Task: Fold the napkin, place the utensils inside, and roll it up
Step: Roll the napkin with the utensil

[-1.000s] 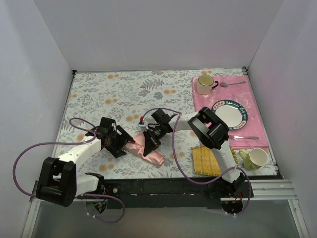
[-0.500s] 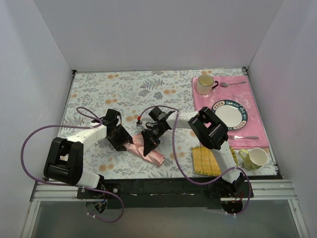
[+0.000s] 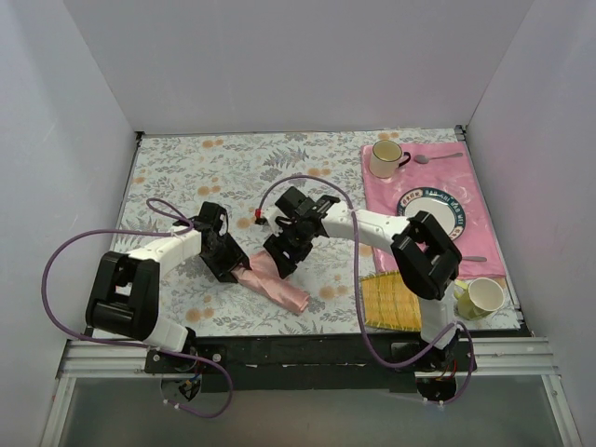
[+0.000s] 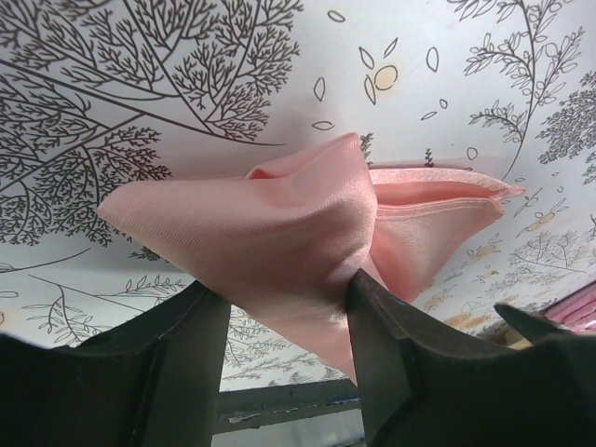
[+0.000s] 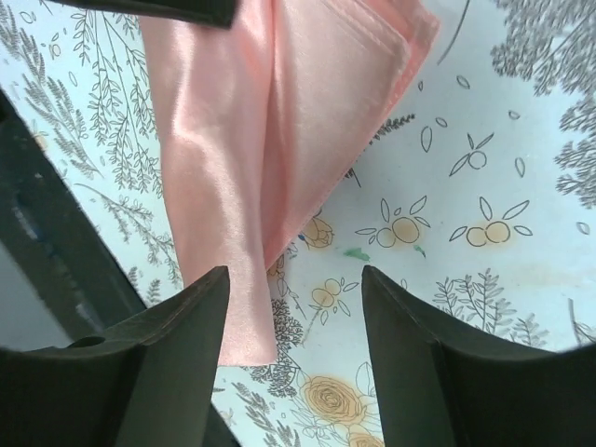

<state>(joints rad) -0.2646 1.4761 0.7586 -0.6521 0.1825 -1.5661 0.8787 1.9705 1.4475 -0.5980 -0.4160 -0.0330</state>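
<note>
The glossy salmon-pink satin napkin, folded into a long narrow bundle, lies slantwise on the floral-printed tabletop in the lower centre of the top view, its upper left end raised and its lower right end flat on the print. The left tool sits at that raised end. In its own wrist view the cloth bunches into a peak that fills the gap between the two dark fingers, so the left tool is closed partway on a fold of it. The right tool hangs just above the bundle's upper side. Its wrist view shows the fingers spread wide with nothing between them, the layered cloth running from the frame's top toward the left finger. At the right of the top view a deeper pink matte placemat carries a teal-rimmed plate, a cream mug and an all-silver spoon. Below it lie a yellow slatted mat and a yellow-green mug.
</note>
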